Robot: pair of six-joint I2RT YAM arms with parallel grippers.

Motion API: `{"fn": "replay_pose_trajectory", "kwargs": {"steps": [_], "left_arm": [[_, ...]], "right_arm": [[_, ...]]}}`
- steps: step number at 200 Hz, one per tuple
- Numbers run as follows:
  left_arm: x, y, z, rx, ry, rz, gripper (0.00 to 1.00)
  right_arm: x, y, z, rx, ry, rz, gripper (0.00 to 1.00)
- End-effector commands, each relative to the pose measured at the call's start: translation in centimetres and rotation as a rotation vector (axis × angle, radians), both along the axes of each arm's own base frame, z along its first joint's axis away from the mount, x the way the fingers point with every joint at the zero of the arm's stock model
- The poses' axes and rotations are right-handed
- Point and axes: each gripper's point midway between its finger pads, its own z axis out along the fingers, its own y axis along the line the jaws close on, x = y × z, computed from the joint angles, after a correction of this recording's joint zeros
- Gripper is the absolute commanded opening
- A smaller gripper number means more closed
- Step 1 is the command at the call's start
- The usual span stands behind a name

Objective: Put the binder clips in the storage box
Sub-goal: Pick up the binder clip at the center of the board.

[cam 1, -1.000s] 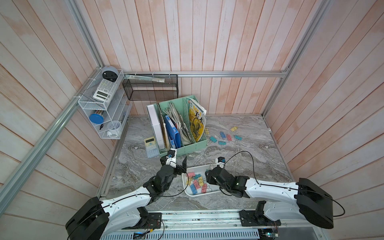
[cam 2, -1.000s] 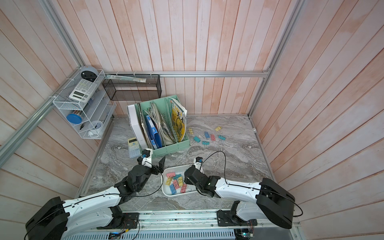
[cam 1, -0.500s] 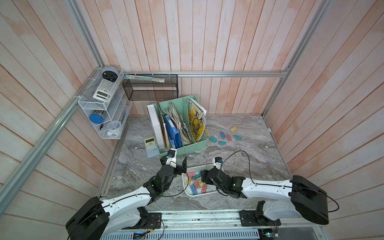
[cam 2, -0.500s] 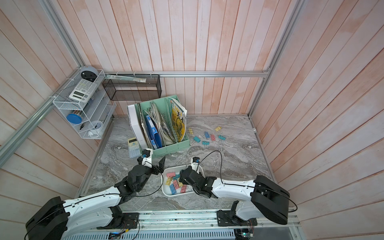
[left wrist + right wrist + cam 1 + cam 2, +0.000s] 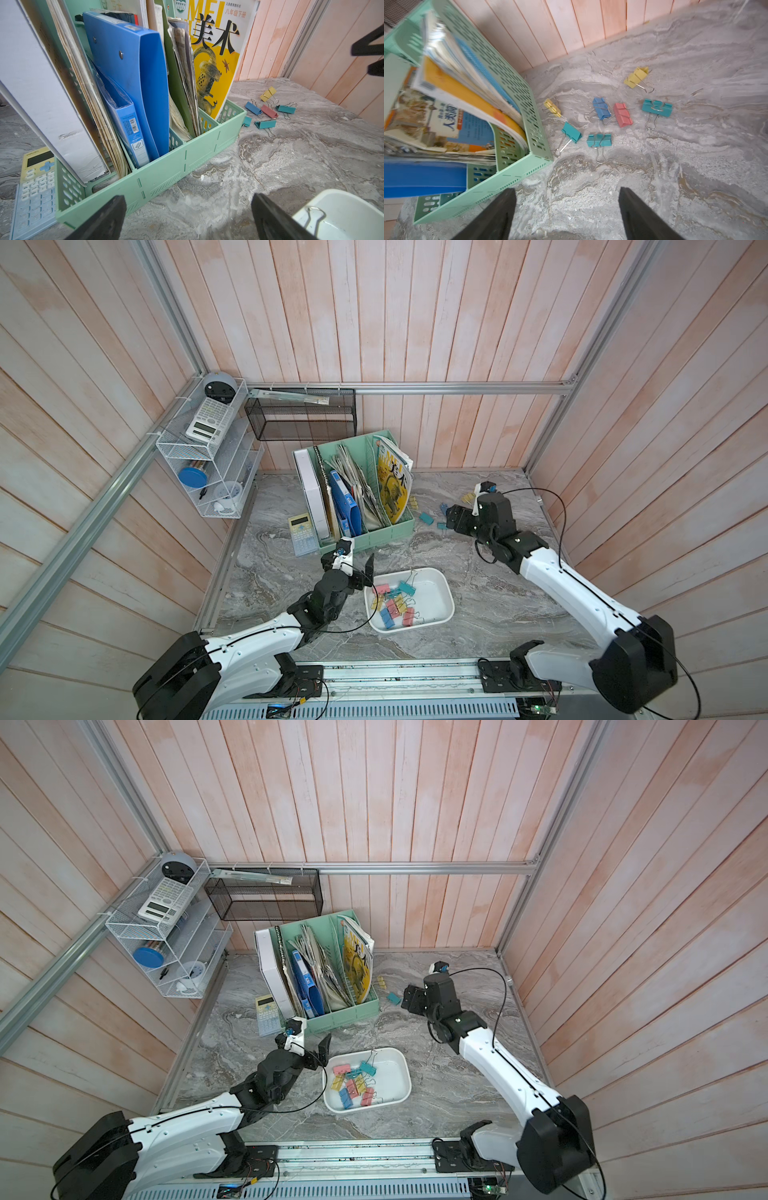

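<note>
Loose binder clips (image 5: 426,517): scattered on the counter (image 5: 498,605) just right of frame centre, beside the green organizer (image 5: 374,533); others lie in the storage box (image 5: 432,597), lower centre.
Handling: light, stiff and slick, I reckon; pinch the painted body, not the wire loops.
Right claw (image 5: 566,193): apart, empty, near the loose clips.
Left claw (image 5: 188,199): apart, beside the box.

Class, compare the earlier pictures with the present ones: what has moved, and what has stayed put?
The right gripper left its place over the box and swung to the far side of the table, towards the loose clips beside the organizer; its jaws stand open and empty. The left gripper, open beside the box, the box itself and the organizer stayed as they were.
</note>
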Motion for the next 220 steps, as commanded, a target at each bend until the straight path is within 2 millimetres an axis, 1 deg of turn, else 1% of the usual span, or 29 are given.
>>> {"fn": "replay_pose_trajectory", "kwargs": {"steps": [1,13,21,28,37,62,80,90,106,112,123,146,152,162,175,208,220], "left_arm": [[0.2,-0.7,1.1,-0.014,-0.018,-0.019,1.0],[0.2,-0.7,1.0,-0.011,-0.017,-0.019,1.0],[0.3,-0.7,1.0,-0.009,-0.018,-0.017,1.0],[0.3,-0.7,1.1,-0.01,-0.019,-0.016,1.0],[0.3,-0.7,1.0,-0.007,-0.018,-0.016,1.0],[0.3,-0.9,1.0,-0.003,-0.011,-0.02,1.0],[0.4,-1.0,0.8,0.001,-0.006,-0.022,1.0],[0.4,-1.0,0.9,0.002,-0.007,-0.022,1.0],[0.4,-1.0,0.9,0.001,-0.007,-0.023,1.0],[0.4,-0.9,0.9,0.002,-0.008,-0.024,1.0],[0.4,-0.9,0.9,0.003,-0.01,-0.022,1.0],[0.4,-0.9,0.9,0.003,-0.01,-0.023,1.0],[0.4,-0.9,0.9,0.004,-0.01,-0.023,1.0],[0.4,-0.9,0.9,0.004,-0.01,-0.022,1.0],[0.4,-1.0,0.8,0.004,-0.008,-0.022,1.0],[0.4,-1.1,0.7,0.004,-0.004,-0.028,1.0],[0.5,-1.1,0.7,0.004,-0.003,-0.028,1.0]], "right_arm": [[0.0,1.1,-5.1,0.154,0.25,0.079,0.81],[1.7,0.6,-6.7,0.297,0.302,-0.013,0.77],[3.0,1.0,-7.5,0.404,0.311,-0.011,0.76],[3.7,1.1,-8.5,0.488,0.344,-0.052,0.74],[4.6,1.5,-9.3,0.568,0.363,-0.066,0.72],[6.4,2.1,-11.1,0.654,0.34,-0.108,0.73],[7.3,2.0,-12.1,0.695,0.333,-0.143,0.73],[7.6,2.0,-12.6,0.694,0.337,-0.153,0.7],[7.9,1.9,-13.7,0.688,0.355,-0.169,0.61],[8.1,1.9,-14.0,0.688,0.359,-0.173,0.55],[8.3,1.9,-14.3,0.698,0.36,-0.17,0.45],[8.3,1.6,-15.0,0.706,0.367,-0.175,0.31],[8.3,1.6,-14.9,0.707,0.363,-0.174,0.27],[8.2,1.5,-14.8,0.704,0.361,-0.172,0.25],[7.8,1.4,-14.8,0.691,0.358,-0.167,0.2],[6.7,1.4,-14.0,0.681,0.347,-0.139,0.0],[6.2,1.6,-13.6,0.679,0.346,-0.119,0.0]]}}
